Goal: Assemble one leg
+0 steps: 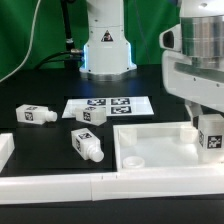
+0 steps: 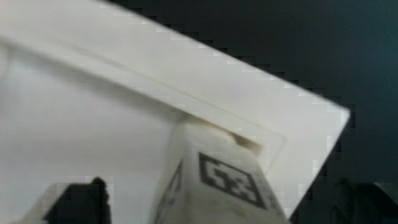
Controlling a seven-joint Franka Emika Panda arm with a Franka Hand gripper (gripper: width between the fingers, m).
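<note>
The tabletop (image 1: 160, 148) is a white, matte, shallow tray-like panel with a raised rim and a round socket near its corner at the exterior view's left; it lies flat on the black table (image 1: 30, 90). Three loose legs lie on that table: one (image 1: 34, 114) at the exterior view's left, one (image 1: 92, 115) near the middle and one (image 1: 87, 144) closest to the tabletop, each a short white block with a narrower round peg and a black-and-white square tag. The marker board (image 1: 108, 104), thin and flat, carries two rows of such tags; no readable writing shows anywhere. A fourth leg (image 1: 211, 135) stands upright at the tabletop's corner on the exterior view's right, its tag facing out. The gripper (image 1: 205, 112) hangs directly over it; in the wrist view the leg (image 2: 222, 178) runs up between the dark fingertips (image 2: 80, 203), and the jaws are open around it, not touching it.
</note>
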